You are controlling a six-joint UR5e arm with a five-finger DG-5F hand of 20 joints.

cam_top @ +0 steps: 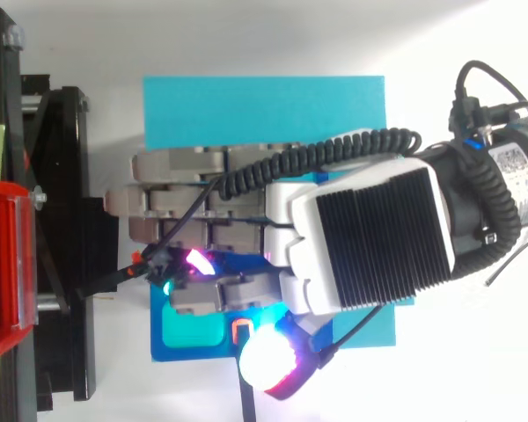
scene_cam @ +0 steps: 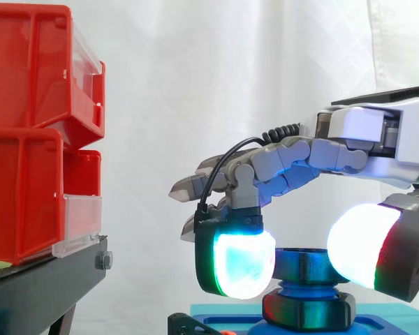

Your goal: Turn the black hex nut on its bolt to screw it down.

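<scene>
Contact between the robot hand point(scene_cam: 363, 129) and the black hex nut point(scene_cam: 307, 312) cannot be judged, so whether anything is gripped cannot be told. The robot hand is held from the right over the blue bolt point(scene_cam: 304, 264), on which the black hex nut is seated high, well above a blue base point(scene_cam: 384, 324). The blue base is set on a teal sheet point(cam_top: 264, 110). Red bins point(scene_cam: 28, 139) are stacked on a black stand point(scene_cam: 42, 286) to the left.

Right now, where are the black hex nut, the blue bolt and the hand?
black hex nut point(scene_cam: 313, 312), side view, on its front face.
blue bolt point(scene_cam: 302, 265), side view, on its blue part just below the black hex nut.
hand point(cam_top: 370, 236), top view, on its ribbed black back.
</scene>
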